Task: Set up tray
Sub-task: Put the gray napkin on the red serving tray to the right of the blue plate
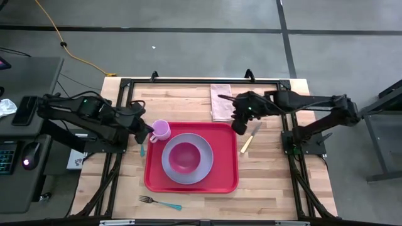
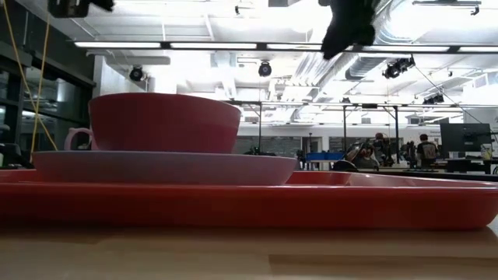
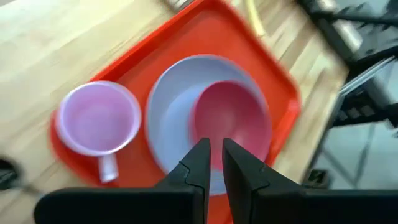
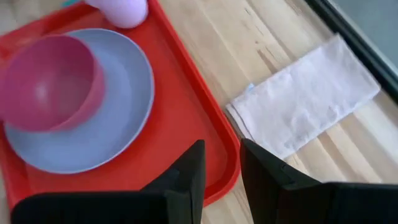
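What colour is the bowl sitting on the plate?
Dark pink, nearly magenta. The bowl sits on the lavender plate; the high view shows it best.

Red tray (image 1: 221, 177), glossy and plain. On the tray, lavender plate (image 1: 200, 171), unpatterned, with deep pink bowl (image 1: 183, 157) on it. At the tray's corner toward the left arm, pale pink mug (image 1: 161, 130). Pale wood counter (image 1: 270, 182) under the tray, light planks with darker grain lines. Beside the tray's far edge, whitish-pink folded cloth (image 1: 220, 102). To the tray's right, knife (image 1: 250, 138) with cream-yellow handle and silvery blade. In front of the tray, fork (image 1: 159, 202) with teal handle and metal tines. Black left claw (image 3: 212, 163), black right claw (image 4: 219, 169). Black frame (image 1: 290, 135) around the counter.
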